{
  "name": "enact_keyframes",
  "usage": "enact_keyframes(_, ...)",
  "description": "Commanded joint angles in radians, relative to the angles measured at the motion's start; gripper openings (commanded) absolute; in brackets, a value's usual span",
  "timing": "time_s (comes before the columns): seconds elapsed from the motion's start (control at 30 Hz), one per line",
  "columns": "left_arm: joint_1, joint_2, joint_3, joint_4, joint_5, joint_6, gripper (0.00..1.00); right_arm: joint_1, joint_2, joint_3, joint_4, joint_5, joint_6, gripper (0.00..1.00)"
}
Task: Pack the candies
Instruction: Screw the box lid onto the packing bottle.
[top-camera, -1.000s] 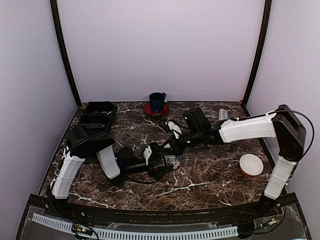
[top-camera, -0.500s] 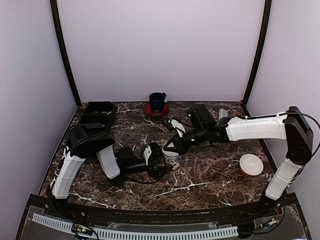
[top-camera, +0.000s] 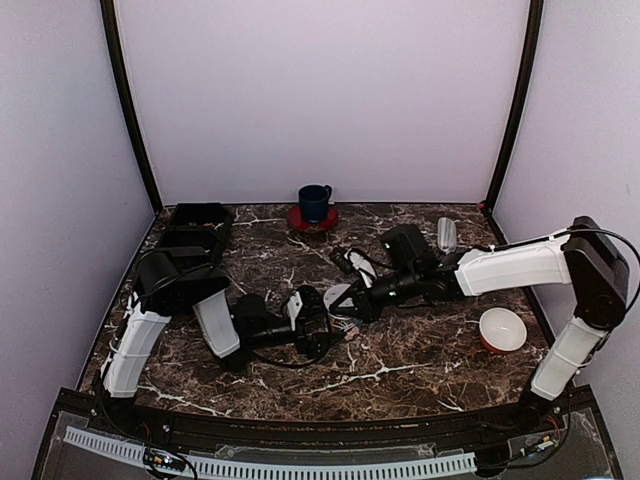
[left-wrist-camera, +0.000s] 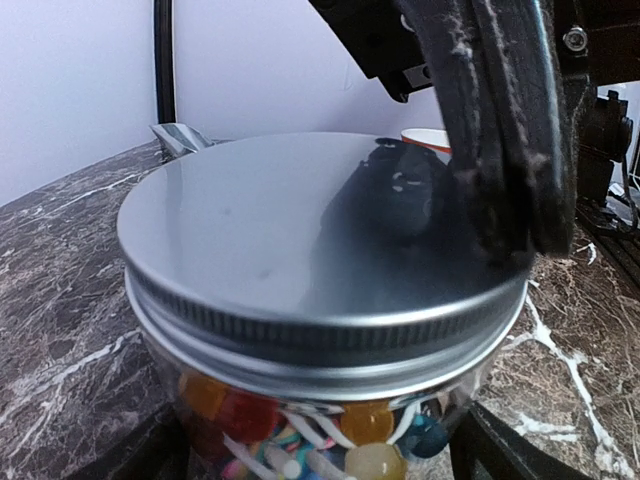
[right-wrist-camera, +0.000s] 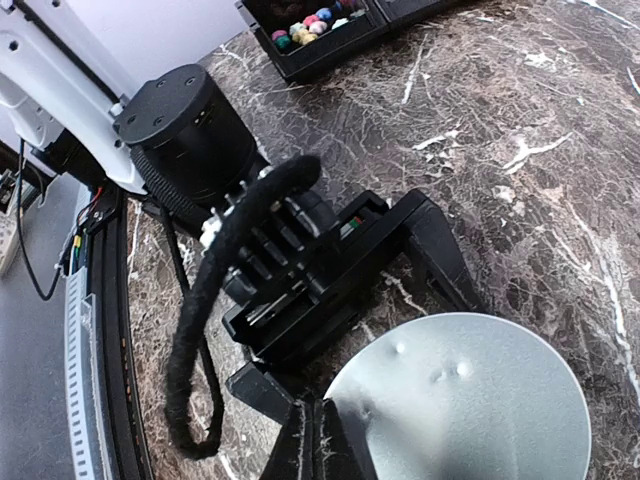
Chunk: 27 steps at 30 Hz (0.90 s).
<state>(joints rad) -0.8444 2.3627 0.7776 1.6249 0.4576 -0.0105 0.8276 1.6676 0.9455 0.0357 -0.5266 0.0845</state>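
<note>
The candies (left-wrist-camera: 300, 440), round pieces in yellow, red, orange and blue mixed with thin pale sticks, fill the clear jar (left-wrist-camera: 190, 400) up to its neck. A silver metal lid (left-wrist-camera: 300, 230) sits flat on the jar's mouth. The jar stands near the middle of the dark marbled tabletop (top-camera: 420, 360).

The left tool (left-wrist-camera: 320, 455) has its jaws spread wide and clamped on the jar's sides, with a dark finger (left-wrist-camera: 505, 450) against the glass on each flank. The right tool (right-wrist-camera: 320, 440) reaches in from the other side. Its jaws are pressed together and its tips are at the lid's front rim, by the left tool's front finger.

More candies lie in one compartment of a black tray (top-camera: 195, 225) at the far left corner. At the back a blue mug (top-camera: 315, 202) stands on a red coaster (top-camera: 300, 222). A white bowl (top-camera: 502, 328) sits well apart, near the right arm.
</note>
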Motion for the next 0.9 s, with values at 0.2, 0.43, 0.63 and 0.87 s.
enact_keyframes(0.2,0.001,0.024,-0.001,-0.086,0.029,-0.042,0.93,-0.007,-0.142,0.115,-0.212,0.051,-0.054,0.20)
enact_keyframes(0.43,0.002,0.015,0.030,-0.149,0.053,-0.020,0.96,-0.021,-0.229,0.164,-0.384,0.262,-0.230,0.80)
enact_keyframes(0.63,0.004,0.027,0.078,-0.197,0.160,-0.009,0.93,-0.020,-0.241,0.129,-0.447,0.267,-0.532,0.98)
enact_keyframes(0.87,0.004,0.040,0.093,-0.217,0.270,-0.011,0.83,-0.021,-0.199,0.128,-0.476,0.212,-0.646,0.98)
